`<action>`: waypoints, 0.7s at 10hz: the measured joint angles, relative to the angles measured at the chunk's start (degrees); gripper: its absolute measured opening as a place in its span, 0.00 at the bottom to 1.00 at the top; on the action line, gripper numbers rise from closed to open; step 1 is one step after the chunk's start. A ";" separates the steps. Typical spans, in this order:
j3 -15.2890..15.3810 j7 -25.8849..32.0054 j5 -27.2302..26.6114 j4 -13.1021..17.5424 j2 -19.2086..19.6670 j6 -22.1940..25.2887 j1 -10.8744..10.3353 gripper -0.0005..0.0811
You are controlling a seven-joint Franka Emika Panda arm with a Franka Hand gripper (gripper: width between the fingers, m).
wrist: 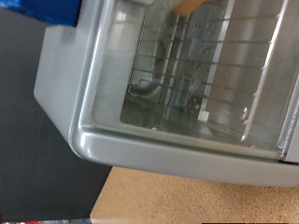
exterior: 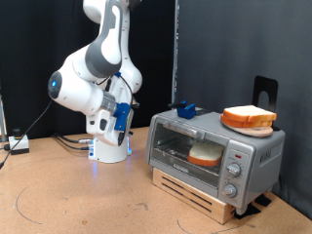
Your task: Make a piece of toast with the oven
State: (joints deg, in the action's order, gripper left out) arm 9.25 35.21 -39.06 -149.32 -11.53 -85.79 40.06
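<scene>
- You see the oven (exterior: 213, 156) in silver, its glass door showing dim grey inside, with three grey knobs at the exterior view's right end of its front.
- Inside the oven, the piece of toast (exterior: 204, 154) shows a pale cream face and tan crust.
- On top of the oven, a second slice (exterior: 250, 116) looks cream with orange-tan crust, on a pinkish-beige plate (exterior: 234, 125).
- Under the oven, the slat base (exterior: 200, 194) is light wood.
- Beside the oven, the arm (exterior: 97, 68) is white with blue patches.
- Through the wrist view, the oven's wire rack (wrist: 187, 70) forms a grey grid pattern.
</scene>
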 joint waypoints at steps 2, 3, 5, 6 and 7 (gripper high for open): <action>-1.38 0.78 -0.01 4.03 4.84 0.41 0.85 0.99; -1.98 1.34 0.00 6.11 7.06 0.62 1.18 0.99; -3.01 1.27 0.07 10.14 11.38 0.82 1.77 0.99; -3.25 1.26 0.03 11.81 13.82 0.91 2.09 0.99; -3.20 1.29 0.05 11.73 13.79 0.91 2.07 0.99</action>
State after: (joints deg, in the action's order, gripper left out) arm 6.04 36.49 -39.01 -137.59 2.26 -84.88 42.13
